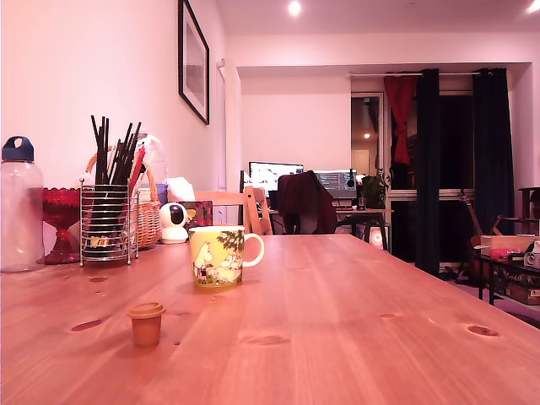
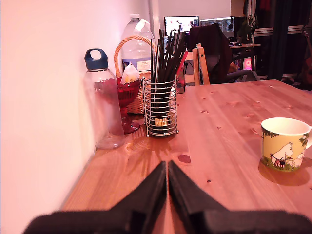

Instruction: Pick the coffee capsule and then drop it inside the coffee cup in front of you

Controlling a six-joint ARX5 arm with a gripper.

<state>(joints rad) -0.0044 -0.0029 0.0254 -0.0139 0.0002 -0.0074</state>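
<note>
Coffee capsule [image 1: 146,324]: tapered tan plastic, upright on knotty wood table [image 1: 354,321]; glossy yellow mug [image 1: 218,255] behind; claw [image 2: 167,168] closed, empty.

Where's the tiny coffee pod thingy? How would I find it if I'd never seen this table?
Start at the big wooden table and find the yellow cartoon mug in the middle. Come nearer to the exterior camera and toward that view's left: the coffee capsule stands alone on bare wood, apart from the mug. It is a tiny tan-brown pod with a wider flat top, much smaller than anything else on the table.
</note>
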